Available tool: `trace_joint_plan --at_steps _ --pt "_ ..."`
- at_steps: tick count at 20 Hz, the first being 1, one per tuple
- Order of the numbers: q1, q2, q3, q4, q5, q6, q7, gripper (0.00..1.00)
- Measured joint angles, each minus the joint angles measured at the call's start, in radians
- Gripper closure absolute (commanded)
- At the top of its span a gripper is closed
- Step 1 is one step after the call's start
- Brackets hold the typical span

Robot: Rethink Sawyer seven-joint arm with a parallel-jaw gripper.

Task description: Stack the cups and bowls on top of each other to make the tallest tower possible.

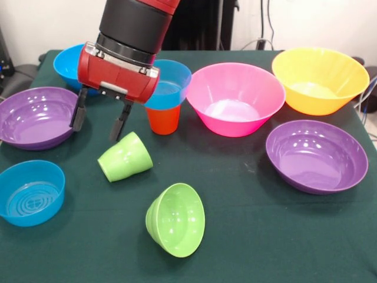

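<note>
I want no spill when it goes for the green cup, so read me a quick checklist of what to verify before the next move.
1. Gripper open: ok, fingers spread.
2. Gripper empty: ok.
3. Green cup upright: not ok, it lies on its side.
4. Gripper over the cup: not ok, it sits up and left of it.
5. Tower base standing: ok, a blue bowl rests on the upright orange cup.
6. Small green bowl upright: not ok, tipped on its side.
</note>
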Motion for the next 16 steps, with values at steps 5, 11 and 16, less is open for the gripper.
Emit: trace_joint_plan --at_steps 5,11,16 --pt "0.000 0.004 0.012 0.003 0.015 0.000 0.000 0.00" --pt "0.000 0.013 0.034 0.015 0.023 0.000 0.000 0.00" --pt "0.000 0.013 0.049 0.029 0.023 0.000 0.000 0.00"
